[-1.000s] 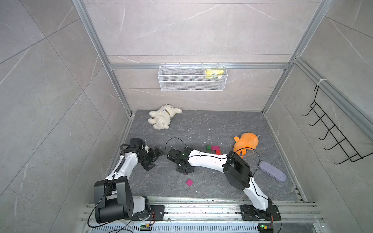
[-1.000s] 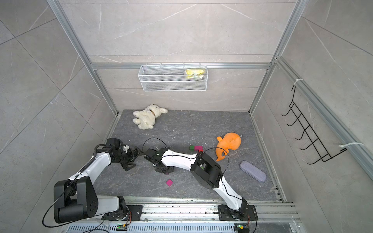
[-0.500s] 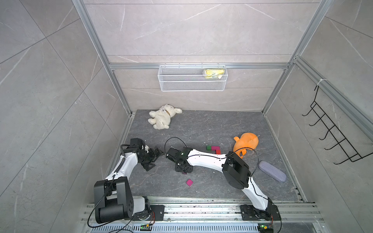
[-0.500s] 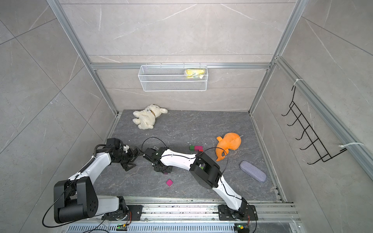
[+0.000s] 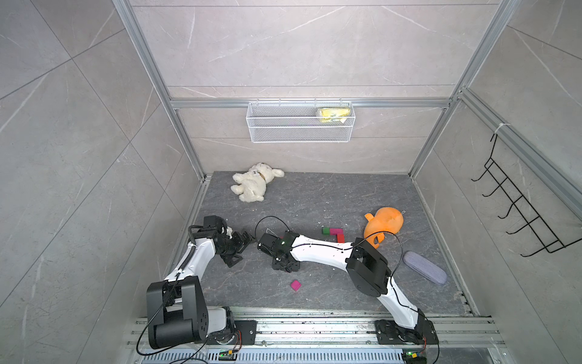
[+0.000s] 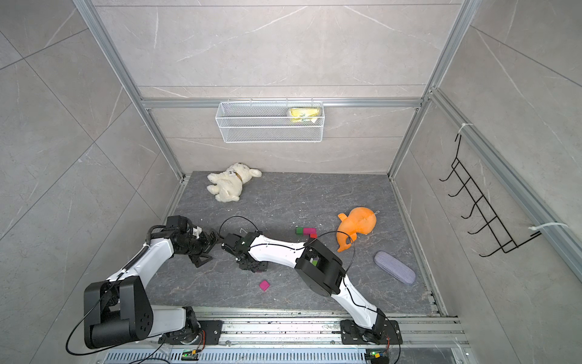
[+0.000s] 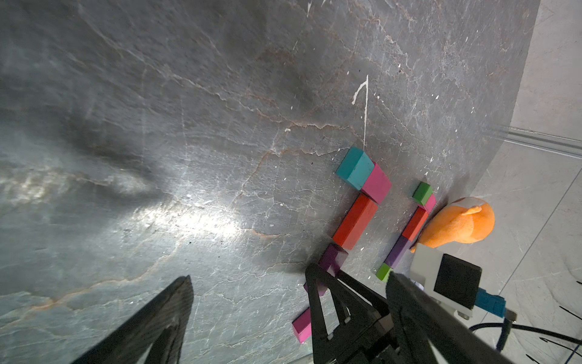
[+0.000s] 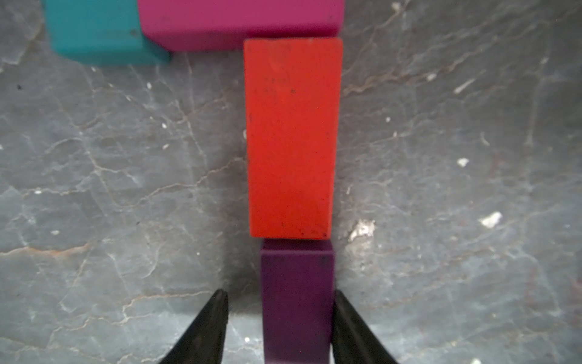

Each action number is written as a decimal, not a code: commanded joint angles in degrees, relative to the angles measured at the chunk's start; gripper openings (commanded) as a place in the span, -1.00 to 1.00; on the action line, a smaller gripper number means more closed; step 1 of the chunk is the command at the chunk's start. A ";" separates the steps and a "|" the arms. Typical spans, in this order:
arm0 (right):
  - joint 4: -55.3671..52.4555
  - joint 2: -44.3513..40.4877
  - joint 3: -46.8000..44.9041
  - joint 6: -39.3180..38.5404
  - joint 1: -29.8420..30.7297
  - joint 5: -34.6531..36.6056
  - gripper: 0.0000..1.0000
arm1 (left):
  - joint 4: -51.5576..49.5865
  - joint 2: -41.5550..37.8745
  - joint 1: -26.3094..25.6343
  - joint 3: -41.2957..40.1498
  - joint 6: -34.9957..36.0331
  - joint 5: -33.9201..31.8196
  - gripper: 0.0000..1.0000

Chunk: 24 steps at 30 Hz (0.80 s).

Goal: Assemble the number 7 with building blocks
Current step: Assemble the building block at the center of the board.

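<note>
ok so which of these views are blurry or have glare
Right wrist view: soft throughout, the teal block and purple block blurriest at the picture's edges. Left wrist view: a bright glare streak on the dark floor. Both top views: sharp, evenly lit.

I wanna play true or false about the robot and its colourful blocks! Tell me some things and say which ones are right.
1. The purple block sits between the jaws of the right gripper. True.
2. The left gripper is holding a block. False: it is open with nothing in it.
3. A lone magenta block lies by itself on the floor. True.
4. The white plush dog is touching the red block. False: the dog lies far from it, at the back of the floor, and the red block touches only other blocks.
</note>
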 commanded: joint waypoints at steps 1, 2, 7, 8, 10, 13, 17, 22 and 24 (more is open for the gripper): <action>-2.53 -1.47 -0.29 1.02 0.49 2.20 0.07 | -0.36 -1.25 -0.29 -0.06 0.96 0.24 0.99; -2.84 -1.72 -0.33 1.03 0.49 2.62 0.08 | -0.36 -1.22 -0.30 -0.06 0.94 0.24 0.99; -3.48 -2.85 -0.85 0.81 0.47 3.97 0.12 | -0.38 -1.17 -0.39 -0.06 0.86 0.22 1.00; -3.47 -2.98 -1.02 0.81 0.47 4.09 0.12 | -0.38 -1.19 -0.33 -0.06 0.82 0.16 0.99; -3.29 -3.12 -1.04 0.42 0.47 4.19 0.11 | -0.38 -1.21 -0.39 -0.06 0.90 0.17 0.99; -3.29 -2.71 -0.45 0.11 0.46 4.13 0.04 | -0.44 -1.15 -0.39 -0.08 0.83 0.08 0.99; -3.82 -2.02 0.79 -0.26 0.46 3.84 -0.02 | -0.55 -1.22 -0.37 -0.06 0.89 -0.08 0.99; -4.00 -1.95 0.64 -0.26 0.46 3.84 -0.08 | -0.56 -1.26 -0.38 -0.06 0.93 -0.16 0.99; -4.00 -1.89 0.63 -0.26 0.46 3.76 -0.10 | -0.56 -1.22 -0.39 -0.02 0.96 -0.12 0.99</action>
